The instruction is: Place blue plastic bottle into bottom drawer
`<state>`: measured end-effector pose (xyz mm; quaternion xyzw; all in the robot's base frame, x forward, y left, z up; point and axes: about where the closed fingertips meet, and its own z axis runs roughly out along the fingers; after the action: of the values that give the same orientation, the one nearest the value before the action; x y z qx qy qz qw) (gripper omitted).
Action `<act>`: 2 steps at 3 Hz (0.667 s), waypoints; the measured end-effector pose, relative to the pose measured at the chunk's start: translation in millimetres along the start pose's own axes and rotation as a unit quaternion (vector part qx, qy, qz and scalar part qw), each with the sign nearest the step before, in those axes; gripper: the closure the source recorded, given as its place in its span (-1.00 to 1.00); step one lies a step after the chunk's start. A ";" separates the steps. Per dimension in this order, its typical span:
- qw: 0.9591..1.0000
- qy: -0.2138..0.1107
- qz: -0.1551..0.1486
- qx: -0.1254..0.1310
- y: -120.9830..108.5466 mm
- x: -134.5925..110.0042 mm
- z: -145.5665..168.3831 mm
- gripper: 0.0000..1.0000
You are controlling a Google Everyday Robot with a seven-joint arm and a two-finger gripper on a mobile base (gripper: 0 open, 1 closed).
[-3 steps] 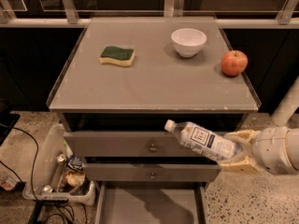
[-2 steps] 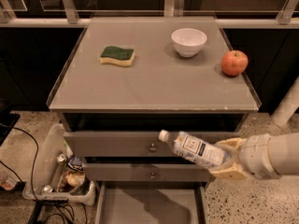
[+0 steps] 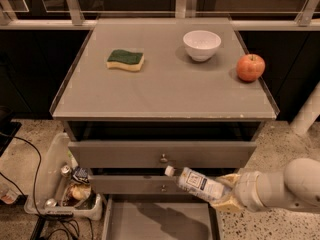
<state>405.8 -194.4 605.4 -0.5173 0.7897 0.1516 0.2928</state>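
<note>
The grey desk [image 3: 165, 96] fills most of my view, and its top runs from the back rail to the front edge. Below that edge sit two closed drawer fronts with round knobs. Under them the bottom drawer [image 3: 150, 224] is pulled out, a wide shallow grey tray with thin side walls.

My arm [image 3: 295, 186] comes in from the right, below the desk's front right corner. It is a pale, thick cylinder lying nearly level and pointing left.

The bottle [image 3: 197, 183] is clear plastic with a white cap and a pale bluish label with dark print. It lies almost on its side, cap to the left and slightly raised. It is in the air above the right half of the open drawer, in front of the lower drawer front.

The gripper [image 3: 225, 193] has its tan fingers pinched around the bottle's base end.

On the desktop, a white bowl [image 3: 202, 45] stands near the back right corner. A red apple [image 3: 250, 67] sits by the right edge. A green and yellow sponge [image 3: 125, 60] lies left of centre, toward the back.
</note>
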 end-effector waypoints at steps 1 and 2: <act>1.000 0.012 -0.005 -0.011 4.4 31.7 45.8 1.00; 1.000 0.012 -0.005 -0.011 4.4 31.7 45.8 1.00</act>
<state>406.5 -190.9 549.6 -0.5259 0.7891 0.1527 0.2784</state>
